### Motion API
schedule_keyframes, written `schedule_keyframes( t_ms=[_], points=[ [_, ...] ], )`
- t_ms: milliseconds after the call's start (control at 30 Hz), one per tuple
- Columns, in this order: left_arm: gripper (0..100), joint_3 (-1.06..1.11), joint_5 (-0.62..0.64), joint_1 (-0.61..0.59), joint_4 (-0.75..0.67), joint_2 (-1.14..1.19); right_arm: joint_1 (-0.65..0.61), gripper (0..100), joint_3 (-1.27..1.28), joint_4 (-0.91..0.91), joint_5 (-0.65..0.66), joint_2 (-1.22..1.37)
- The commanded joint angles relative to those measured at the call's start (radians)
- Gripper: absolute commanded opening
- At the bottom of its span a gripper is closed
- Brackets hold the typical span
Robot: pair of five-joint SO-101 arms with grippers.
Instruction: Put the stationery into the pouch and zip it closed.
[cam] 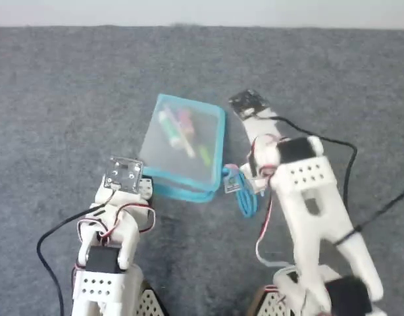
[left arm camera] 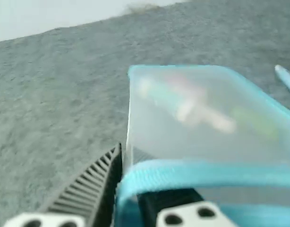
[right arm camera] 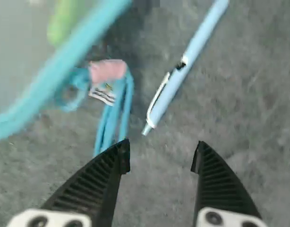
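The pouch [cam: 183, 148] lies flat in the middle of the grey table [cam: 57, 99]. It is translucent with blue trim. Inside it lies the stationery [cam: 182, 130]: a few green, pink, white and lime sticks, bunched toward the far side. One pale blue pen [right arm camera: 183, 71] is outside the pouch, on the table just beside the blue strap [right arm camera: 112, 118].

The high view takes in the whole pouch. The left gripper [cam: 148, 184] is at its near left corner, and the strap [cam: 245, 199] and a small tag [cam: 231, 182] trail off the near right corner. Whether the zip is shut cannot be told.

In the left wrist view the left gripper [left arm camera: 135, 179] is pinching the pouch's [left arm camera: 206, 123] trimmed edge, with blurred colours behind the wall.

The right wrist view brings in the pen and a pink tag [right arm camera: 107, 71]. The right gripper [right arm camera: 161, 151] has its jaws spread over bare table, holding nothing, with the pen's tip just ahead of them.
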Motion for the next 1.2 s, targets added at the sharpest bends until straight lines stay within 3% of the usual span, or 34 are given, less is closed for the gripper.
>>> schedule_keyframes(
  t_ms=[0,333,600,767,967,1167],
  points=[
    [1,-0.028,0.023,-0.029,-0.038,-0.014,0.047,20.3,-0.046,-0.033,-0.005,0.071],
    [1,-0.022,0.021,-0.021,-0.035,-0.014,0.024,20.3,-0.049,-0.243,-0.014,0.352],
    [1,-0.022,0.021,-0.020,-0.035,-0.014,0.030,19.9,-0.044,-0.409,-0.014,0.421],
    [1,-0.022,0.021,-0.020,-0.034,-0.014,0.030,17.8,-0.046,-0.418,-0.012,0.483],
    [1,-0.022,0.021,-0.020,-0.034,-0.014,0.031,0.2,-0.048,-0.406,-0.012,0.490],
    [1,-0.018,0.020,-0.020,-0.034,-0.014,0.085,0.7,-0.038,-0.305,-0.017,0.363]
  ],
)
